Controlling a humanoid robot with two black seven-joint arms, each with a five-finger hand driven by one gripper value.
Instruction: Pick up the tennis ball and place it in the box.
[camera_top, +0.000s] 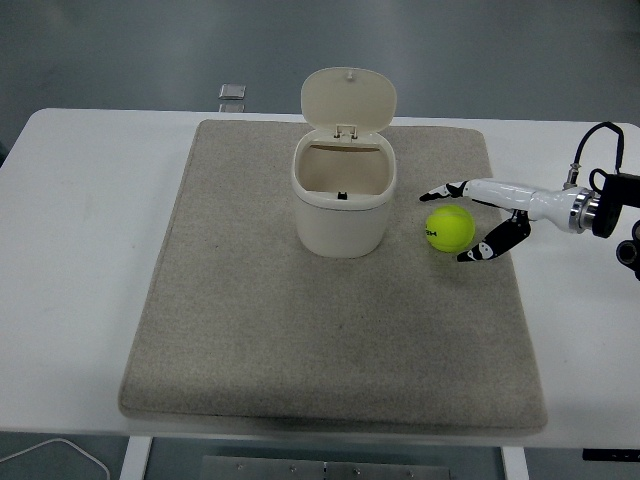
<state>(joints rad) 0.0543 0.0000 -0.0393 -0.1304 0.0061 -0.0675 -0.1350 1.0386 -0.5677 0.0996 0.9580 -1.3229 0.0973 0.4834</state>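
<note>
A yellow-green tennis ball lies on the grey mat, just right of the cream box, whose hinged lid stands open. My right hand reaches in from the right edge. Its fingers are spread behind the ball and its thumb is in front of it, cupping the ball's right side without closing on it. The left arm is out of view.
The mat covers most of the white table. A small grey object shows beyond the table's far edge, behind the mat. A white cable shows below the table's near left edge.
</note>
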